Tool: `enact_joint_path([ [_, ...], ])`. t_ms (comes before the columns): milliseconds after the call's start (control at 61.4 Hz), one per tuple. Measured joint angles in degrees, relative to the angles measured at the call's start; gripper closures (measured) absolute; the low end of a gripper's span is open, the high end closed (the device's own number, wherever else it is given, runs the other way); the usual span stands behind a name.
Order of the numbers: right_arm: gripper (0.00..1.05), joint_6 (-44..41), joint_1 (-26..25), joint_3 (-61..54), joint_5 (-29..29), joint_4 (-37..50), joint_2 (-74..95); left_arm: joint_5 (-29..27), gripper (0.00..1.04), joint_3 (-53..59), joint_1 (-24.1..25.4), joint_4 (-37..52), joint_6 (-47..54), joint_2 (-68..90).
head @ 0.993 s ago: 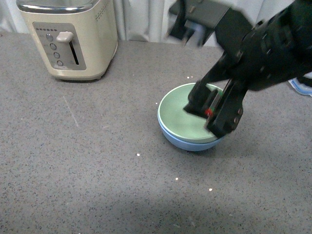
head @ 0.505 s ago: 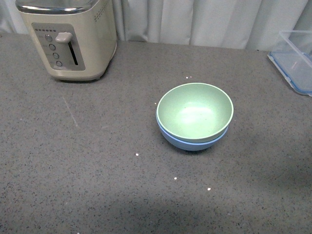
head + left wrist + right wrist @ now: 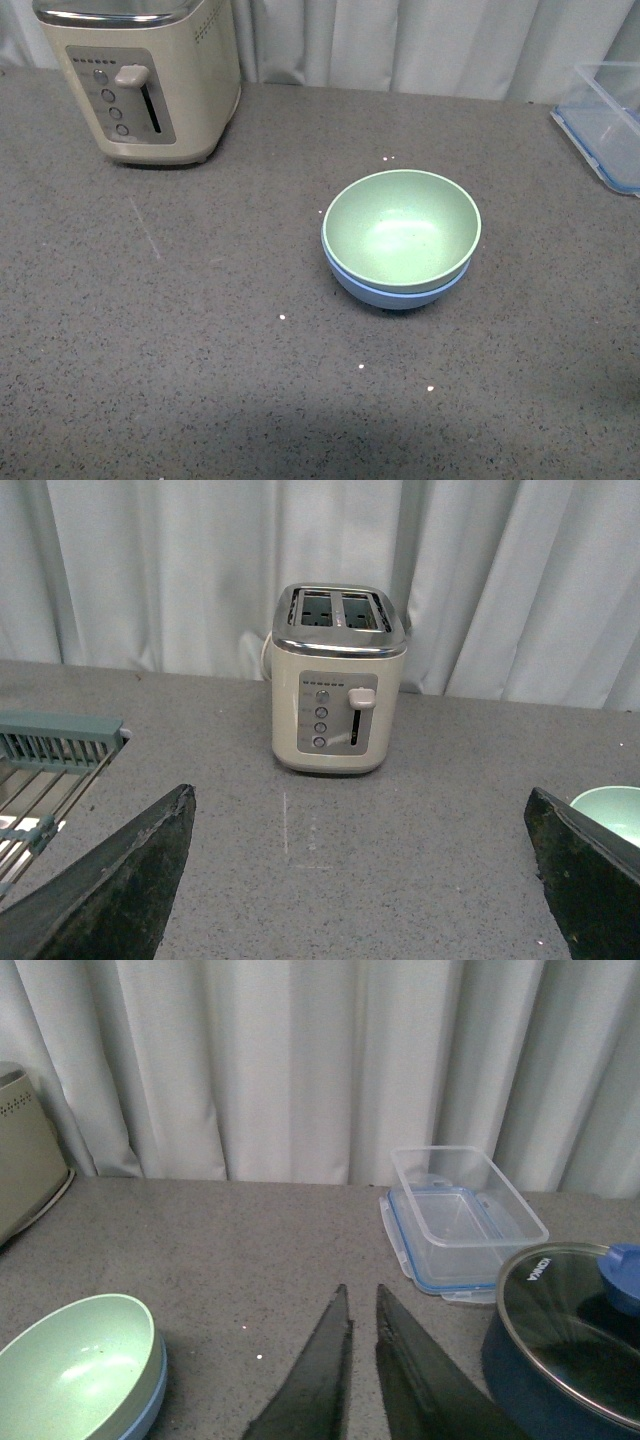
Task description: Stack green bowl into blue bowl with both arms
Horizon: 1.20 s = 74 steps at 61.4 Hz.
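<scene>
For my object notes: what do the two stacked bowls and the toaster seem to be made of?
Green bowl: matte, faintly speckled, probably plastic or fibre composite. Blue bowl: same matte look, likely the same material. Toaster: cream painted or plastic body with a shiny metal top, judging by its reflections.

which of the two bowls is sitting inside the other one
The green bowl is the inner one. It nests in the blue bowl, which shows only as a band below the green rim and rests on the table.
</scene>
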<state>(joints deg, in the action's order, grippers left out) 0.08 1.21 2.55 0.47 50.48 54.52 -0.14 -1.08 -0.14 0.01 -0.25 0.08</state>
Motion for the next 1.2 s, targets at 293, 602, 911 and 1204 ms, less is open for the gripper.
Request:
enact_joint_path([
  [293,1.04,-0.1,-1.1,-2.0,-0.3,-10.9,-13.5,0.0,0.06,0.0,0.0,0.0,0.0,0.0],
  [602,1.04,-0.1,-1.1,-2.2,-0.3,-22.7,-26.5,0.0,0.06,0.0,0.0,0.0,0.0,0.0],
  [911,1.04,-0.1,-1.1,-2.2,-0.4,-31.0,-35.2,0.0,0.06,0.0,0.0,0.0,0.0,0.0],
  [1204,1.04,-0.1,-1.1,-2.2,-0.4,-37.0,-41.2,0.0,0.06,0.0,0.0,0.0,0.0,0.0],
])
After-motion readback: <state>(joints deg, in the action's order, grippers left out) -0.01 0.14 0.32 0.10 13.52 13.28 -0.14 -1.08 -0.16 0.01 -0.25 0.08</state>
